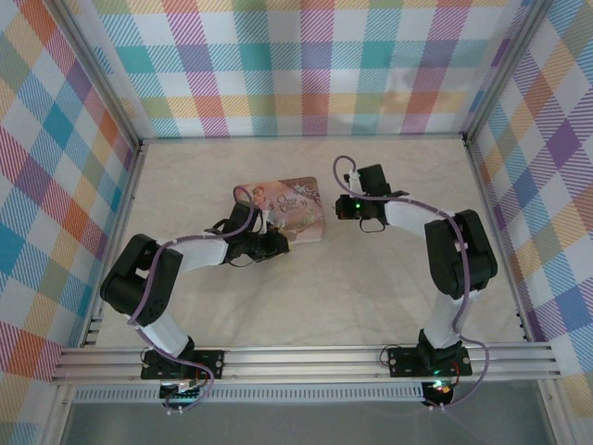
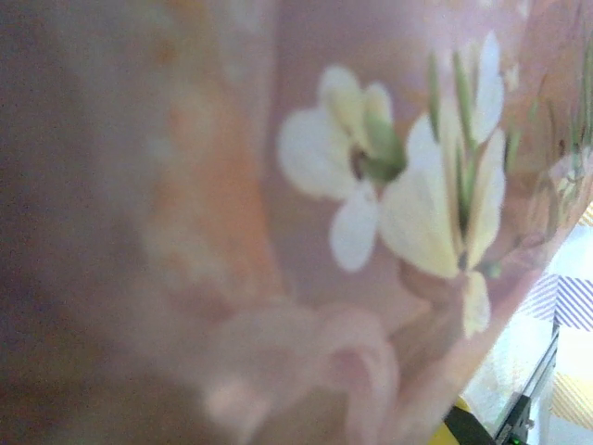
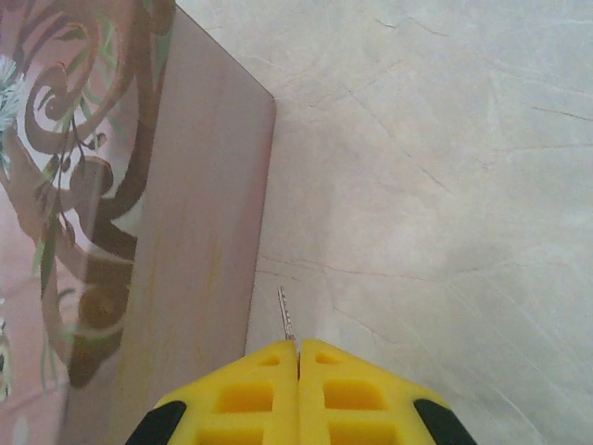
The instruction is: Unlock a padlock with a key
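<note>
My right gripper (image 3: pixel 297 345) is shut on the key (image 3: pixel 286 315), a thin toothed metal sliver that sticks out past the yellow fingertips. The key's tip hangs over the table just right of the pink tin box (image 3: pixel 195 232). From above, the right gripper (image 1: pixel 341 206) sits just off the box's right edge. My left gripper (image 1: pixel 269 243) is pressed against the near left side of the tin box (image 1: pixel 292 209). Whether its fingers are open or shut cannot be made out. In the left wrist view the box's flowered surface (image 2: pixel 232 185) is very close and blurred. The padlock is hidden.
The pale marbled table (image 1: pixel 371 287) is ringed by checked walls (image 1: pixel 306 65) with metal posts. An aluminium rail (image 1: pixel 306 360) runs along the near edge, with both arm bases on it. Purple cables (image 1: pixel 345 167) loop off the arms.
</note>
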### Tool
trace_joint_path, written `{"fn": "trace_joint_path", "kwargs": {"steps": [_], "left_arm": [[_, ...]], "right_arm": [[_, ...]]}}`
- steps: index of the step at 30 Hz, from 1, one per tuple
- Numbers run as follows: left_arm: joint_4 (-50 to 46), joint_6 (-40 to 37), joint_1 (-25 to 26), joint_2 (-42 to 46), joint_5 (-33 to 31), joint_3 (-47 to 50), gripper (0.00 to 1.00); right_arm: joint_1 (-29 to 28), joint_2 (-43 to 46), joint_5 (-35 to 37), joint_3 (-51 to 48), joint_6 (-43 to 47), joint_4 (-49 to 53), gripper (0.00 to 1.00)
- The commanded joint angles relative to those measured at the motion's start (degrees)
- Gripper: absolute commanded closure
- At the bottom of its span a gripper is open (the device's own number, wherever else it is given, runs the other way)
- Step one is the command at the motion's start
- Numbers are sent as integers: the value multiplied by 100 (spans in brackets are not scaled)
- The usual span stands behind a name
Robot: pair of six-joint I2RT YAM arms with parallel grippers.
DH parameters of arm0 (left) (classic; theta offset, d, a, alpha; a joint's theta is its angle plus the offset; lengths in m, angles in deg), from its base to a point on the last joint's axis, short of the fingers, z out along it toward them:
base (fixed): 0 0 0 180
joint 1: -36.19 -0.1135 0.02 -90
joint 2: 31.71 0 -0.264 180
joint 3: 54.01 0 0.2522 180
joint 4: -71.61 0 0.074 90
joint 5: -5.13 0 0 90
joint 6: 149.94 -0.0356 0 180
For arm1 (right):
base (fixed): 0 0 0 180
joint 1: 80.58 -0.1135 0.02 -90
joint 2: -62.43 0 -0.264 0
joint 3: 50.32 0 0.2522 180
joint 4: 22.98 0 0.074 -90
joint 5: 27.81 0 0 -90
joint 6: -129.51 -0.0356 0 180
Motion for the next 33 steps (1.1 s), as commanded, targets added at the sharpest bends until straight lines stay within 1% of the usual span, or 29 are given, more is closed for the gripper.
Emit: {"fn": "trace_joint_path", "kwargs": {"steps": [1, 8, 15, 22, 27, 33], "left_arm": [[-334, 551, -79, 61, 547, -133, 100], [-278, 875, -150, 162, 610, -342, 100], [-306, 939, -167, 109, 662, -579, 100], [-39, 1129, -175, 49, 703, -593, 100], [67, 1233, -175, 15, 764, -594, 100], [85, 1250, -173, 10, 784, -592, 100]], "right_arm": [[65, 370, -50, -232, -54, -228, 100], [133, 1134, -512, -954, -412, -622, 100], [157, 2164, -939, -1671, -776, -948, 100], [151, 3143, -1444, -2302, -1475, -1351, 100], [79, 3684, -1601, -2818, -2234, -1980, 100], [-377, 3981, -1337, -3172, -2750, -2376, 100]]}}
